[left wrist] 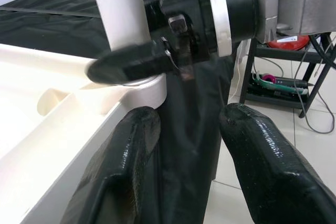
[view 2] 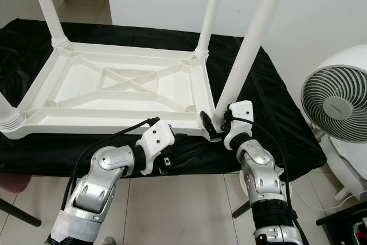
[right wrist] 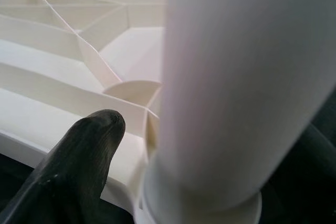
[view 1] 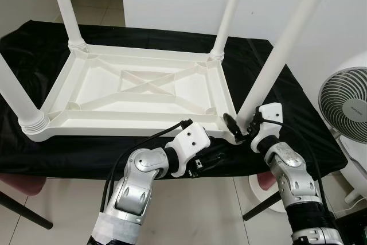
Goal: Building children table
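Lying upside down on a black cloth (view 1: 269, 78), the white children's table (view 1: 137, 93) has its ribbed underside facing up and 4 legs standing in the corner sockets. Near-right leg (view 1: 275, 55) rises from the corner nearest the robot's right side. Right gripper (view 1: 239, 127) sits at the base of that leg, 1 black finger (right wrist: 73, 166) on one side of it and the other on the far side (right wrist view: leg stands between the open fingers, not pinched). Left gripper (left wrist: 186, 161) hangs just below the table's near edge, by the same corner, fingers spread with only cloth between them. White fan (view 1: 347, 104) stands on the tiled floor (view 1: 200, 210) to the right.
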`<state>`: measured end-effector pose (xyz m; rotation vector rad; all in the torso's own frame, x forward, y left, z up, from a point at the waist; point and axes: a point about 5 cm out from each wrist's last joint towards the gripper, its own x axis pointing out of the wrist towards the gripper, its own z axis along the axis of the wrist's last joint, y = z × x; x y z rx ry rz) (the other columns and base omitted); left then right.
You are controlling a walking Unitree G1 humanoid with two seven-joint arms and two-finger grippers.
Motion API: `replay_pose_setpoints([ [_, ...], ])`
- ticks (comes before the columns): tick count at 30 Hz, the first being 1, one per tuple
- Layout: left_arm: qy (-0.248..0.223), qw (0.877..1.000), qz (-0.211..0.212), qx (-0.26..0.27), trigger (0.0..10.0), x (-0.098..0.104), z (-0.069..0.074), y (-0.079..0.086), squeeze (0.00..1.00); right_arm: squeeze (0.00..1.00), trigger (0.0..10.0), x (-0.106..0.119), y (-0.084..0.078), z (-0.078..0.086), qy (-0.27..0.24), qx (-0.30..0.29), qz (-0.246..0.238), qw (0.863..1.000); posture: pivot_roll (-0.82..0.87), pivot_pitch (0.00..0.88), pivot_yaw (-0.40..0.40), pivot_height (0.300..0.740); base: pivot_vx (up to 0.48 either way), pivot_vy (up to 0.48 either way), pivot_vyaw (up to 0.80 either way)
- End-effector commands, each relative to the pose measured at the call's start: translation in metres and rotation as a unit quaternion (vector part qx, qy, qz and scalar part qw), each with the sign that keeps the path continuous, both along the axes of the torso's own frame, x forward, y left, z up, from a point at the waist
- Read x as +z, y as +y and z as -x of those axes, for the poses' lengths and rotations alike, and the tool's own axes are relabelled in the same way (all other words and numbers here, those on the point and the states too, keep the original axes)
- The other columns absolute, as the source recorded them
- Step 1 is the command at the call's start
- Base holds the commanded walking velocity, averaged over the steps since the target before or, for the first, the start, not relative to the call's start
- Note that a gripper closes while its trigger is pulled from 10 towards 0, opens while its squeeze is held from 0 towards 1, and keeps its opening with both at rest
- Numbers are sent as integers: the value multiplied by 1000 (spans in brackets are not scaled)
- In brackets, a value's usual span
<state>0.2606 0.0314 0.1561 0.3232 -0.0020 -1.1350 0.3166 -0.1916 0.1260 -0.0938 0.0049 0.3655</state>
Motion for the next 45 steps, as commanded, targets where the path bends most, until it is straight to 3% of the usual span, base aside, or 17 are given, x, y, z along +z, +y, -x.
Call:
replay_pose_setpoints([
  [1,-18,994,39,104,10000,3,-7,-6,0,0,10000,-1,-1,-3,2,18,13,1000,95,10,-72,740,0,0,0],
  [15,-24,994,33,105,10000,4,-9,-4,0,0,10000,-4,3,-20,14,55,35,998,104,21,-62,740,0,0,0],
  [16,-25,993,33,106,10000,4,-9,-4,0,0,2510,-5,4,-22,15,56,39,998,106,21,-61,740,0,0,0],
  [17,-25,993,32,107,10000,4,-8,-4,0,0,0,-5,5,-23,15,59,38,997,110,25,-63,740,0,0,0],
  [32,-25,993,31,112,10000,4,-7,-3,0,0,0,-10,5,-20,0,51,16,999,111,39,-69,740,0,0,0],
  [37,-19,993,32,108,10000,2,-4,-5,0,0,0,-13,9,-4,-16,-17,-23,999,94,57,-66,740,0,0,0],
  [40,-18,994,32,107,10000,1,-3,-5,0,0,0,-13,12,0,-19,-28,-32,999,92,59,-65,740,0,0,0],
  [44,-15,994,31,101,10000,1,-2,-7,0,0,0,-19,19,13,-1,-129,-72,989,77,63,-57,740,0,0,0],
  [45,-15,994,31,101,10000,1,-2,-7,0,0,0,-19,19,13,-1,-129,-72,989,77,63,-57,740,0,0,0],
])
